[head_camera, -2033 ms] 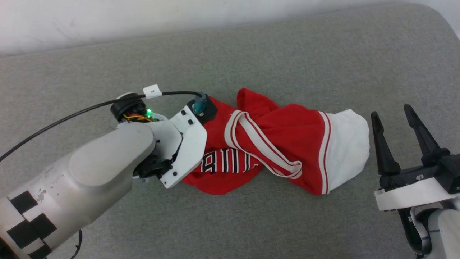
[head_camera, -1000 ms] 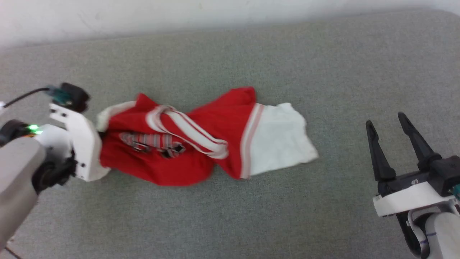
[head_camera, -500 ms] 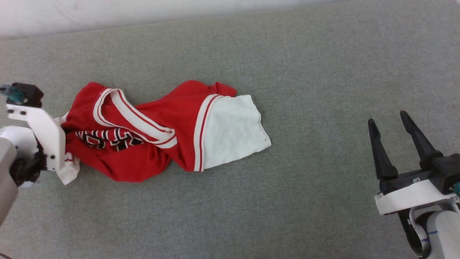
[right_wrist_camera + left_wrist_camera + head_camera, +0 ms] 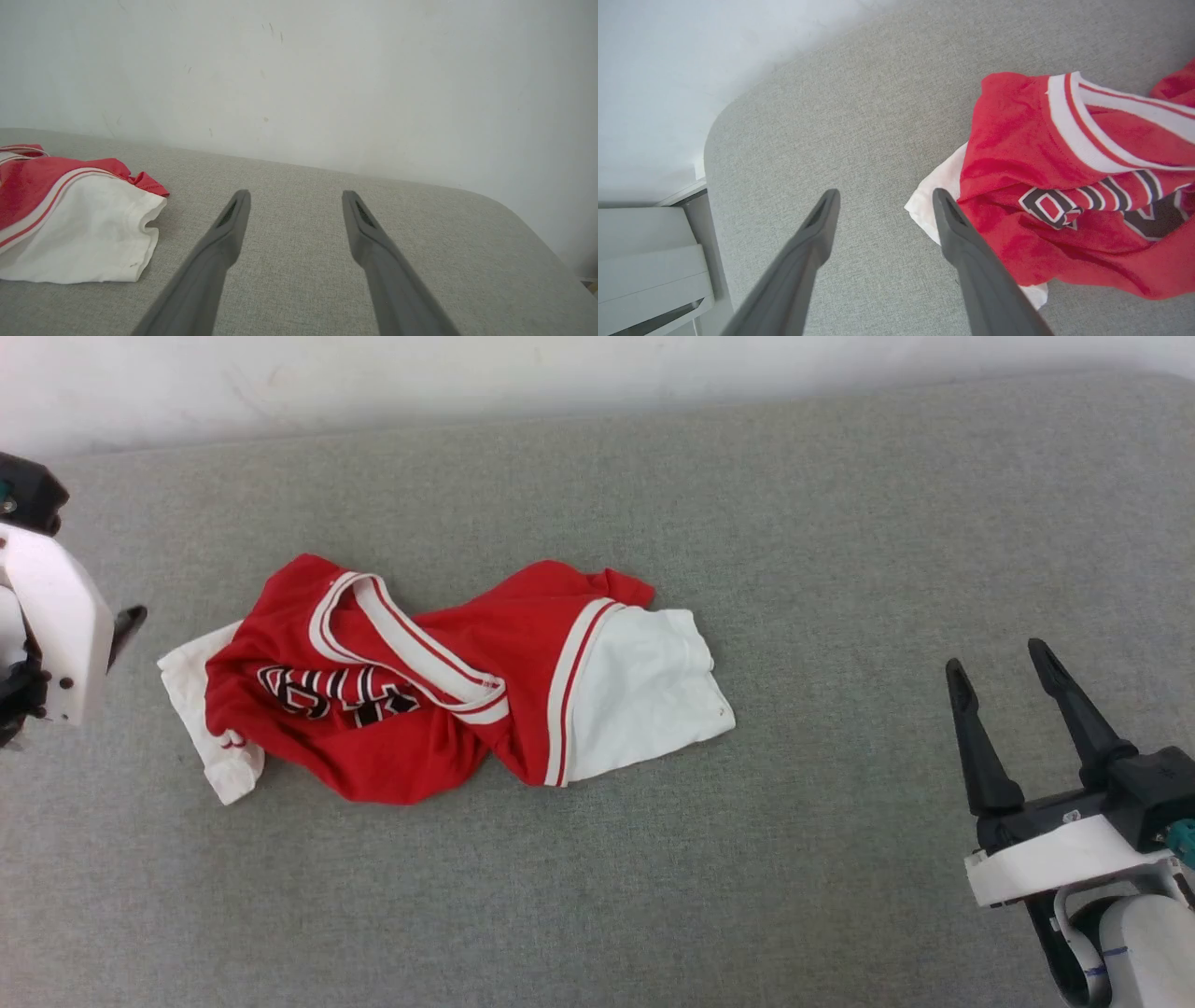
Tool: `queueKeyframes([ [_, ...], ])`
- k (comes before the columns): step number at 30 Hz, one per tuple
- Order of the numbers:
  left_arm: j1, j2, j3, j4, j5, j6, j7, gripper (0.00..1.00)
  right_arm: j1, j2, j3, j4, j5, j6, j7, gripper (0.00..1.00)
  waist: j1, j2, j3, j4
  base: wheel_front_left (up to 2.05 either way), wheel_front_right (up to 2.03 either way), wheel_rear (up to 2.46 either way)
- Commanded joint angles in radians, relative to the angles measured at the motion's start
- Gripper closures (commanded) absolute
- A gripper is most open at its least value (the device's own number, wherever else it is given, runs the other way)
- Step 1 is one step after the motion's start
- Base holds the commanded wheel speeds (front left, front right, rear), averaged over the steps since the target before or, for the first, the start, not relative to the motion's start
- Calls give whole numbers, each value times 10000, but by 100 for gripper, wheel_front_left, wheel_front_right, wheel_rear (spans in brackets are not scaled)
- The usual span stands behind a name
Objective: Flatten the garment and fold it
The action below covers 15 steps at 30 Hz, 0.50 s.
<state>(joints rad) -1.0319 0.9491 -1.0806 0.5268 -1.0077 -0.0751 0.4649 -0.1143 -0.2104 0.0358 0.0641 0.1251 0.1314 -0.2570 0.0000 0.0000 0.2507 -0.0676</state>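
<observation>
Overhead, the crumpled jersey T-shirt stretches left-right on the grey fabric surface; by left wrist, my left gripper gapes empty just beside its white sleeve; by right wrist, my right gripper gapes empty, farther off.

place: likely lab | cues: grey padded surface, bare white wall

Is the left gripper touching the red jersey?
Apart. The head view shows a strip of grey surface between the open left gripper, at its fingertip, and the white sleeve of the jersey.
</observation>
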Motion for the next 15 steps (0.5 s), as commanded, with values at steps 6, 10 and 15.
queueKeyframes([
  [6, -18, -291, -65, 126, -596, 421, 1216, 0, -251, -44, 141, -72, -12, -7, -47, 0, 0, 0, 545, -248, 0, 0, 0],
  [10, -73, -413, -173, 331, -529, 508, 1440, 0, -402, -73, 184, -102, -23, -7, -47, 0, 0, 0, 825, -432, 0, 0, 0],
  [15, -236, -345, -568, 962, 17, 526, 1766, 0, -656, -67, 220, -153, -29, -7, -47, 0, 0, 0, 1270, -793, 0, 0, 0],
])
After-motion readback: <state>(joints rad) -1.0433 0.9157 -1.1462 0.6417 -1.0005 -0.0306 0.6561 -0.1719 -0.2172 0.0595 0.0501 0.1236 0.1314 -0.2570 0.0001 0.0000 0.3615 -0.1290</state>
